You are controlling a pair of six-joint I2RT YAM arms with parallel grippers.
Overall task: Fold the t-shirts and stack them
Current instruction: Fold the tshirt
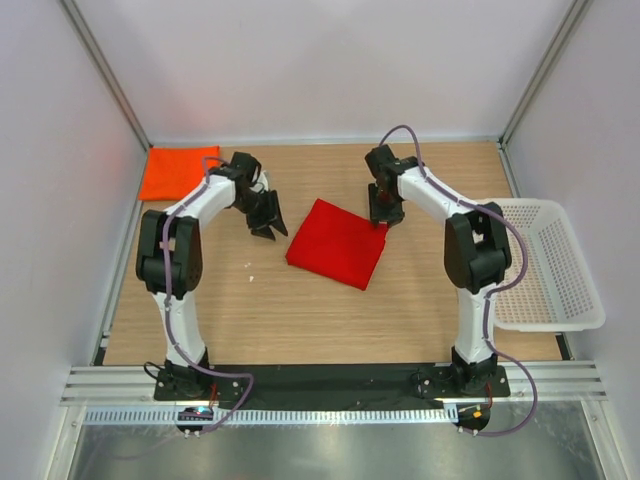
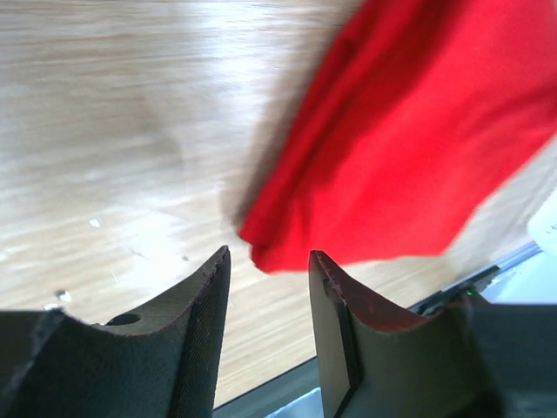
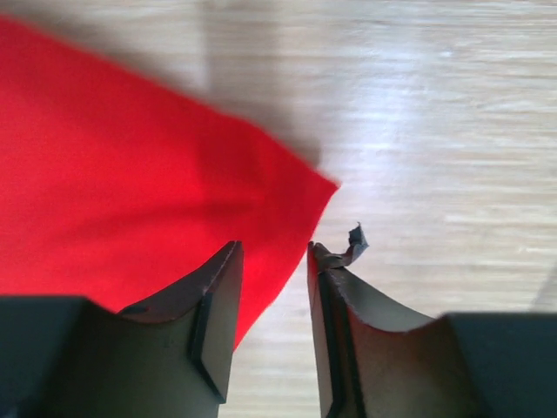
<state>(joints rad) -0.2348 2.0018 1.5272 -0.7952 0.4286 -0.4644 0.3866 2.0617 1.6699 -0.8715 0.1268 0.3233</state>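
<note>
Red t-shirt [image 1: 337, 243], folded square, lies flat mid-table [image 1: 300, 320]. Left jaws parted and empty, just beside its left edge. Right jaws parted over its right corner, gripping nothing. Orange t-shirt [image 1: 177, 170], folded, sits well left of and behind the red one.

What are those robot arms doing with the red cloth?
They're folding t-shirts. The red shirt lies folded flat mid-table. The right gripper is open over its far right corner, and the left gripper is open beside its left edge; neither holds anything. The orange shirt sits folded in the far left corner, so stacking isn't done yet.
</note>
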